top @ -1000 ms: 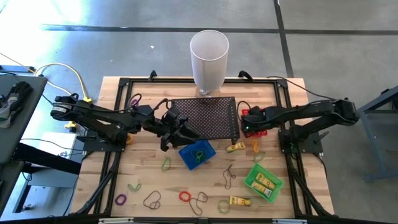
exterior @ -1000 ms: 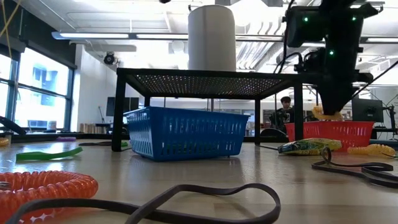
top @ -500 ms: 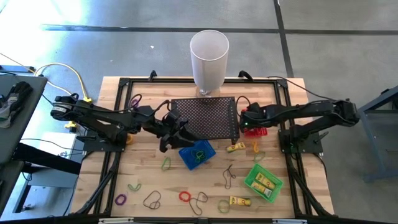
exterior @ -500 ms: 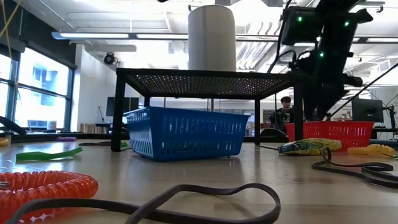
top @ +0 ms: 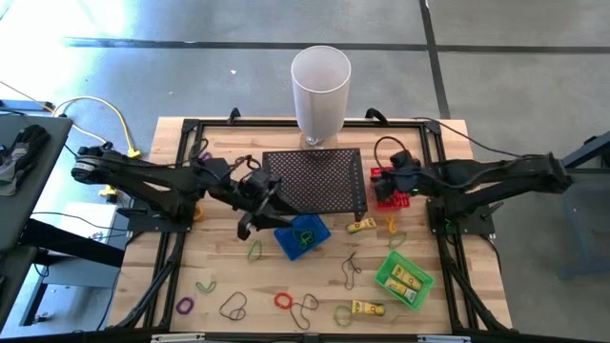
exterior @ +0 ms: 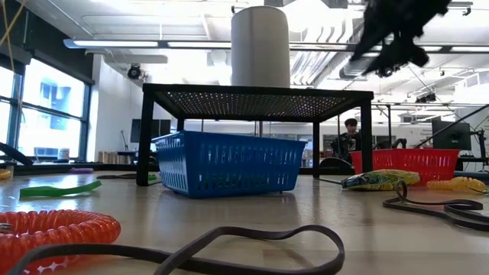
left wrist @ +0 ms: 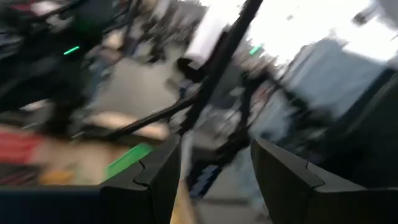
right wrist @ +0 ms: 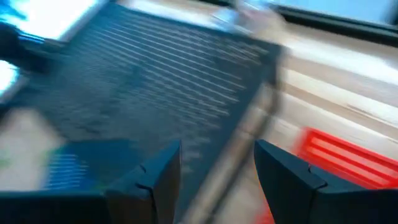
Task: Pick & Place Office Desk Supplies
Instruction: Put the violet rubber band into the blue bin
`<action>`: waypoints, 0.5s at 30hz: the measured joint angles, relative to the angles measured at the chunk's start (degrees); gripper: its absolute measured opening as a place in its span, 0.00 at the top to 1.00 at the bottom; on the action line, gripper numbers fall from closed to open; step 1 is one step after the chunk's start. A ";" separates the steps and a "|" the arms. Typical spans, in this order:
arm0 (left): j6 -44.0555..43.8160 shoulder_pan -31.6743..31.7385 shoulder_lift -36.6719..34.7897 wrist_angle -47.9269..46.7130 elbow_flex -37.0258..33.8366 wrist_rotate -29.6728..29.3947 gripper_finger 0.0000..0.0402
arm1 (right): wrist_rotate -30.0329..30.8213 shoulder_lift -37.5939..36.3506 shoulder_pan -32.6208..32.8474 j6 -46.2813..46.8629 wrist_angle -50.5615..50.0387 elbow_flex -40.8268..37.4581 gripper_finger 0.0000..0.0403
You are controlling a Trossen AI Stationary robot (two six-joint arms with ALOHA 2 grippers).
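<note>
Overhead, as I saw it:
Right gripper (top: 393,168): fingers parted, empty, above my red plastic basket (top: 389,191).
Left gripper (top: 255,211): fingers parted, empty, beside blue plastic basket (top: 303,235).
Loose rubber-band loops (top: 284,301): scattered on wooden table (top: 219,267).

Mesh stand (top: 315,179) and white cylinder (top: 320,90) block the centre, blue basket (top: 302,235) beneath its edge

The left dark six-joint arm reaches inward from its side, its left end effector (top: 250,217) high with fingers (left wrist: 144,180) parted (nothing between them). The right dark arm stretches inward, its right end effector (top: 391,178) raised, fingers (right wrist: 283,180) spread and empty.
</note>
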 joint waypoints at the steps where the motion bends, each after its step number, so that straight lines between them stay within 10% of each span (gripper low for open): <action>1: 1.82 -0.01 -0.55 -5.49 1.81 -1.63 0.53 | -0.02 -1.13 1.16 -0.69 2.05 0.02 0.53; 15: 2.40 0.80 -9.96 -71.60 11.97 -27.05 0.53 | -0.11 -2.51 13.14 -3.10 10.49 -0.01 0.53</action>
